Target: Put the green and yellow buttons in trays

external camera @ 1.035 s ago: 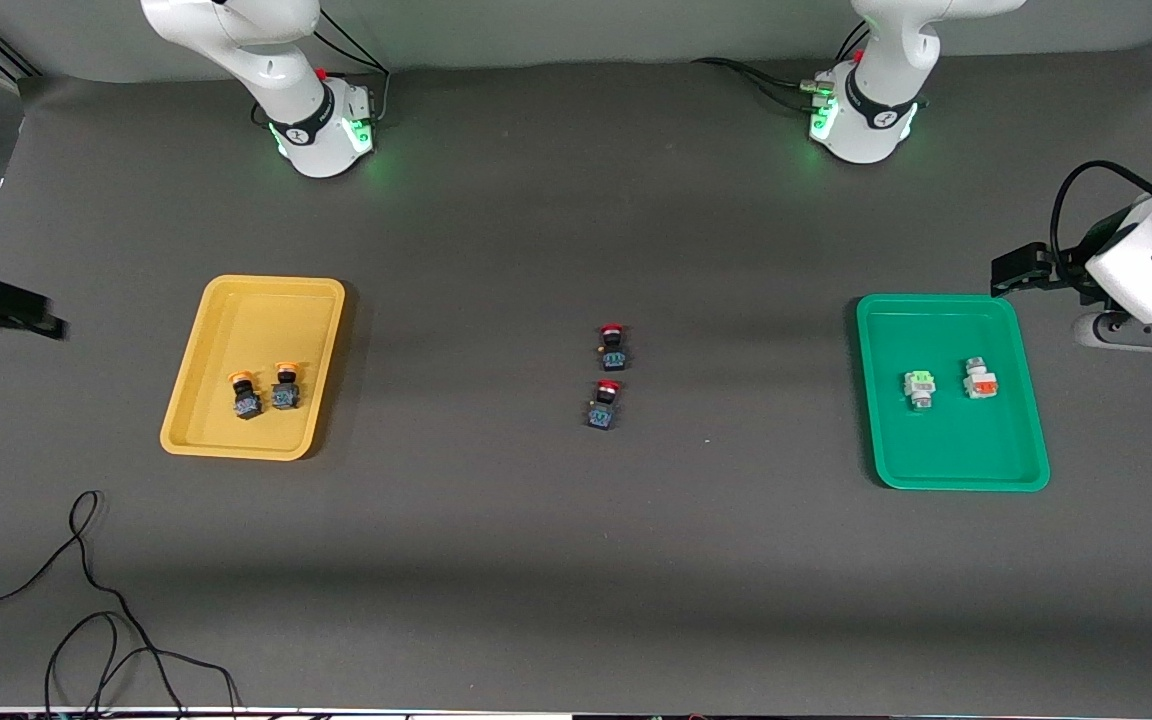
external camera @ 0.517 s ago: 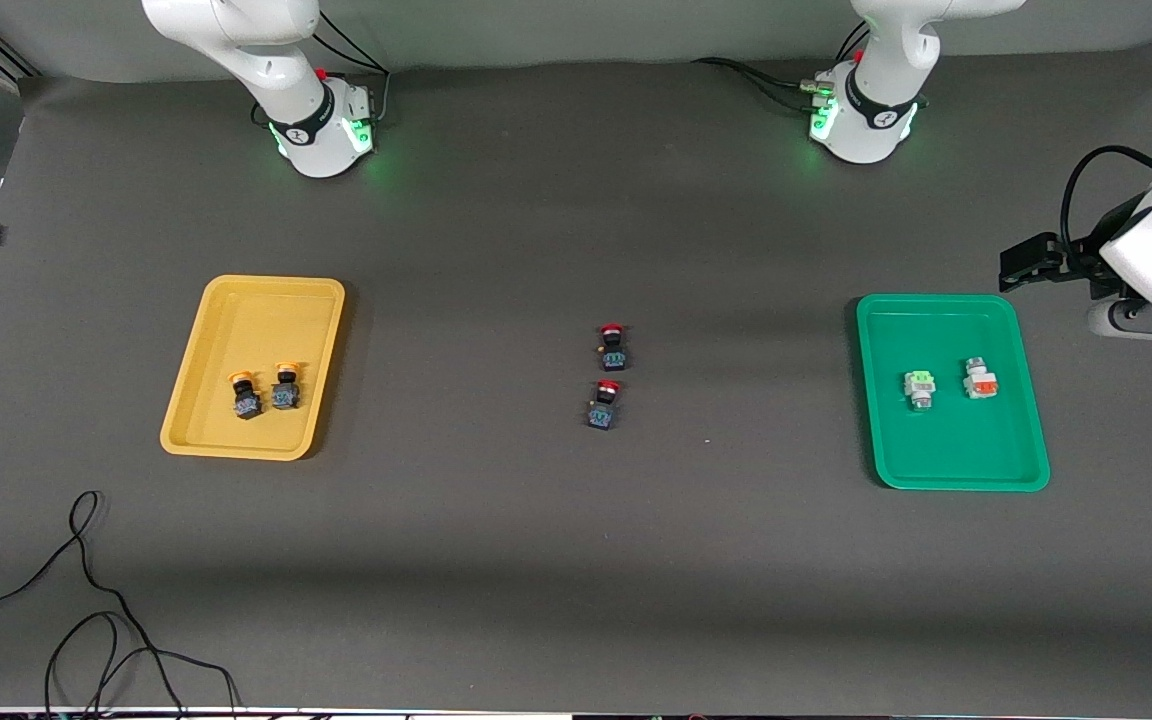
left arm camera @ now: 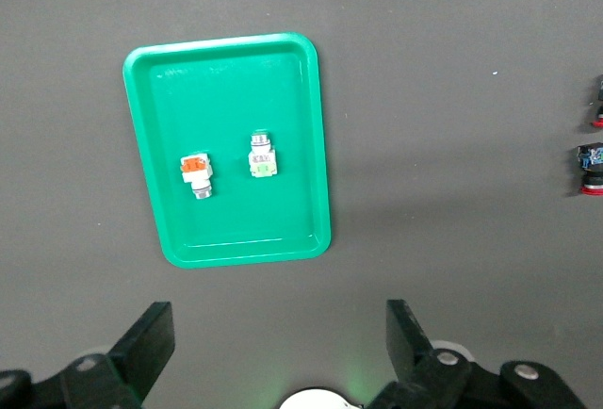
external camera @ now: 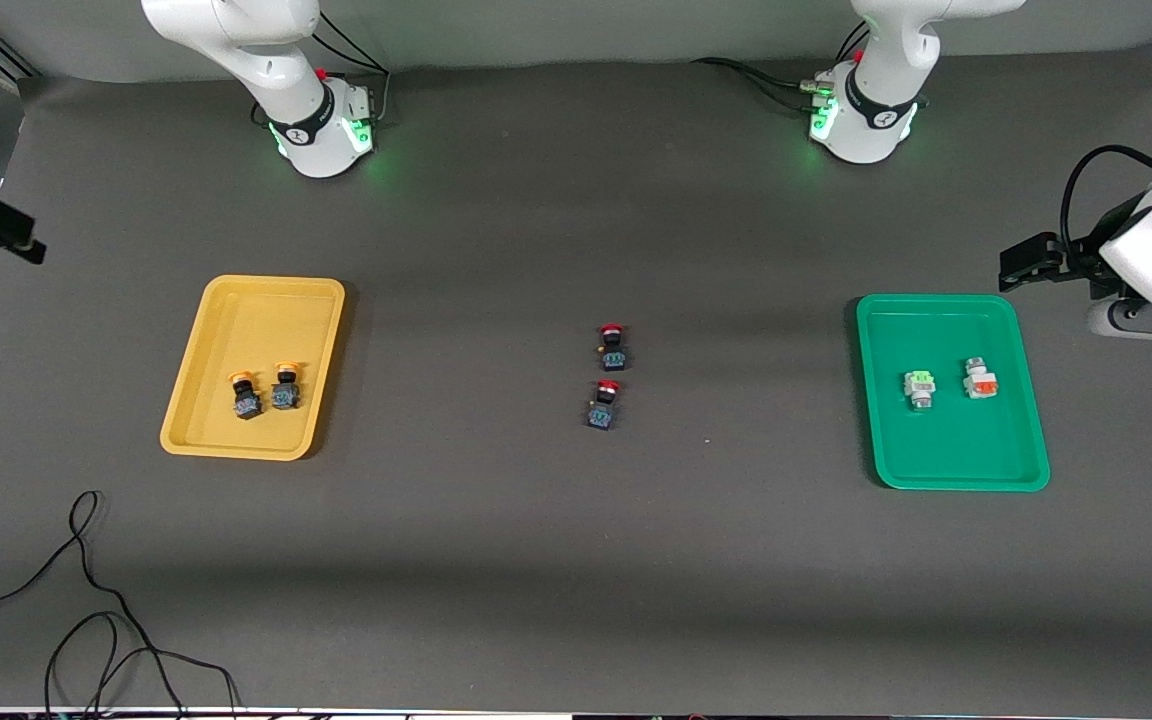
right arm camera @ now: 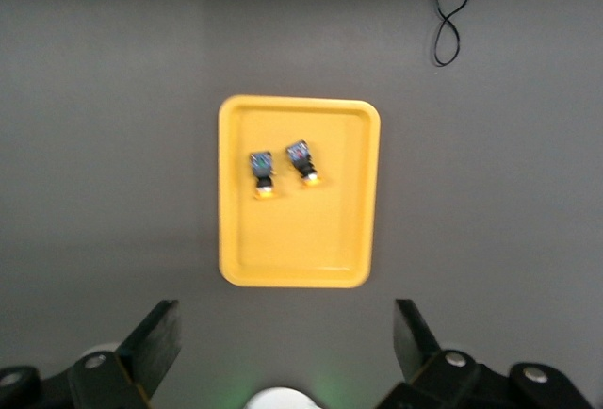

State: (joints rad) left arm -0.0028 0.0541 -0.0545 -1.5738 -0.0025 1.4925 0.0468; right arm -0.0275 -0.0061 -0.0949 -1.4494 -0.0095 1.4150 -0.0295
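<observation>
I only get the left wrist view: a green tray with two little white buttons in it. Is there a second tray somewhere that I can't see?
Observer: Yes, a yellow tray lies toward the right arm's end of the table.
Operator: Is anything in it?
Observer: Two yellow-capped buttons lie side by side inside it.
Operator: And is another arm busy over there?
Observer: The right gripper hangs over the right arm's end of the table, off to the side of the yellow tray, with its fingers open and holding nothing.
</observation>
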